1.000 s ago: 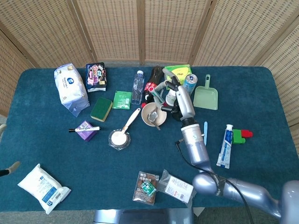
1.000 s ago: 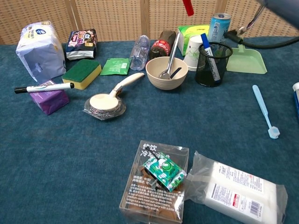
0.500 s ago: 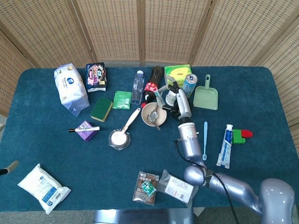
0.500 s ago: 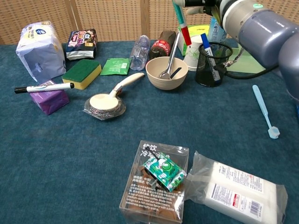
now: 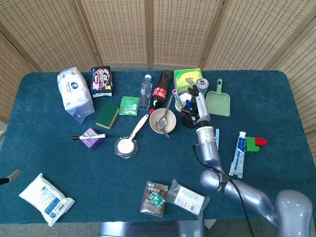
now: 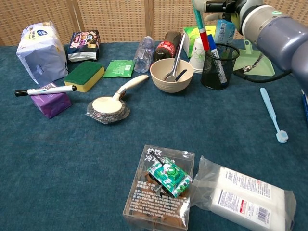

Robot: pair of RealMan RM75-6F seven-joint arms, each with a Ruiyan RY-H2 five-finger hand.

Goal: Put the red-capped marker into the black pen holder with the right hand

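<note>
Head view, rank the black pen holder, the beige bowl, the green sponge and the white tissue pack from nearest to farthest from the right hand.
From the right hand:
1. Black pen holder, right beneath it.
2. Beige bowl, just to the holder's left.
3. Green sponge, further left.
4. White tissue pack, at the far left.

In the chest view the right hand (image 6: 217,6) is cut by the top edge, so its grip on the red-capped marker (image 6: 201,28) is hidden. In the head view the arm covers most of the black mesh pen holder (image 5: 187,120).
</note>
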